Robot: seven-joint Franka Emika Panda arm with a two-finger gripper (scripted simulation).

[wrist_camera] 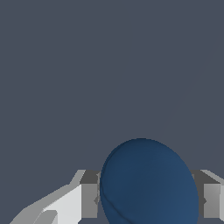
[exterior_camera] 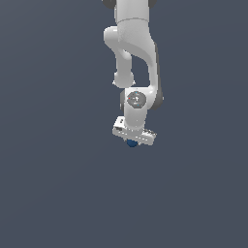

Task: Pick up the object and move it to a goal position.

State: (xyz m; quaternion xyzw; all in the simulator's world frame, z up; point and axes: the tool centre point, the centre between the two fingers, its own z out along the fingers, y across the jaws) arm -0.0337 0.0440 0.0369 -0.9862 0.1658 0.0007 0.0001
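Note:
The dark blue ball point(exterior_camera: 131, 143) has a thin curved seam and peeks out just under the white gripper point(exterior_camera: 132, 142) in the exterior view, near the middle of the picture. In the wrist view the ball point(wrist_camera: 148, 183) fills the space between the two grey fingers point(wrist_camera: 89, 197), which press on both of its sides. The gripper is shut on the ball. Most of the ball is hidden behind the hand in the exterior view. Whether the ball touches the floor cannot be told.
The white arm point(exterior_camera: 133, 43) reaches down from the top of the exterior view. A plain dark grey-blue surface point(exterior_camera: 48, 193) spreads all around; nothing else shows on it.

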